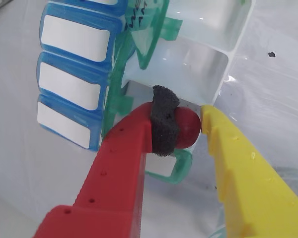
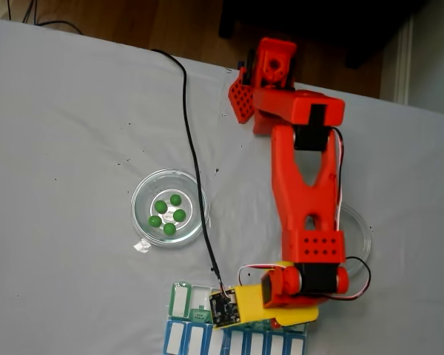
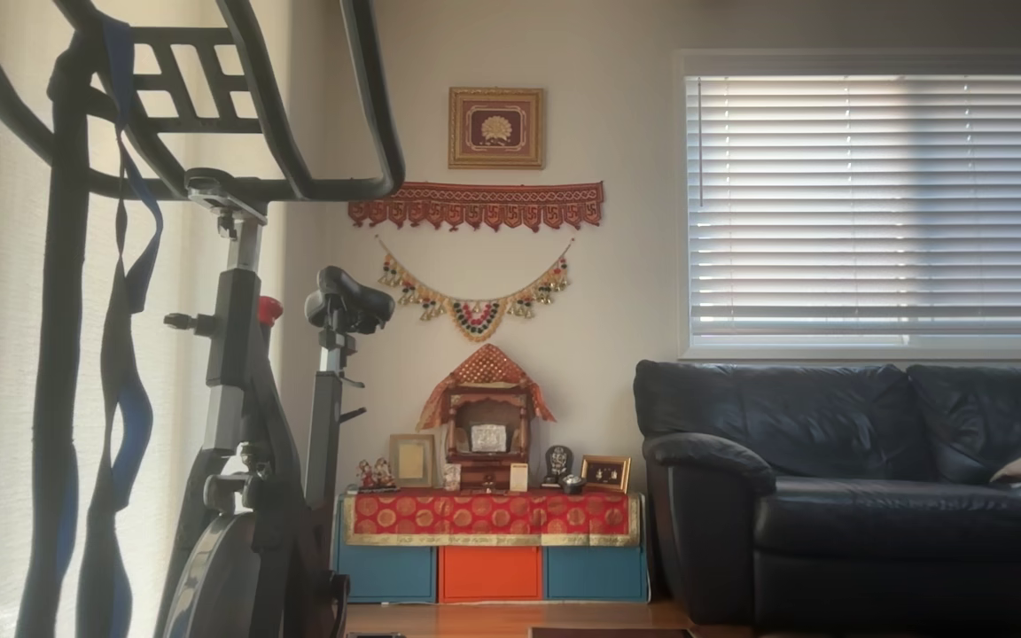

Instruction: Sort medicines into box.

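**Red pill held over an open compartment of the box**

In the wrist view the tool is clamped on a glossy red pill; a red finger with a dark foam pad presses it from nine o'clock, a yellow finger touches it from three o'clock; the pill sits at the near edge of an open white compartment of the box, and whether it touches the rim cannot be told; a translucent green lid stands raised at eleven o'clock of the pill; blue lids with white labels line up toward nine and ten o'clock.

In the fixed view the orange arm reaches from its base at twelve o'clock down to the box at six o'clock, on a table under a pale cloth; the yellow wrist part hangs over the green row; the blue row runs along the bottom edge; a round clear glass dish lies at ten o'clock of the box, well apart, with five green pills in it; a second clear dish shows at three o'clock of the arm, partly hidden behind it; a black cable crosses the table over the first dish's rim.

The other view shows a room: an exercise bike at nine o'clock; a dark sofa at four o'clock.
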Robot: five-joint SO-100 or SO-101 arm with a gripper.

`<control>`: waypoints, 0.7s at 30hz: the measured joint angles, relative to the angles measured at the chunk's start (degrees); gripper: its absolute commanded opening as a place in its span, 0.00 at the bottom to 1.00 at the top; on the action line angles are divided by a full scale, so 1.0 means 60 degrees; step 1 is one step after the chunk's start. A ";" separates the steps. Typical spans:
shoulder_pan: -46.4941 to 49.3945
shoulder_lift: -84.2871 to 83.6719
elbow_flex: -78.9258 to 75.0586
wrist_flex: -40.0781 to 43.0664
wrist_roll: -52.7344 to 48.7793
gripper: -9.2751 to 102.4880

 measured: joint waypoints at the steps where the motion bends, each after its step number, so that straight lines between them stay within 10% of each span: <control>1: 0.0000 -0.0029 0.0000 -0.0044 0.0029 0.09; 21: -0.0425 0.0352 0.1655 -0.1860 0.1333 0.10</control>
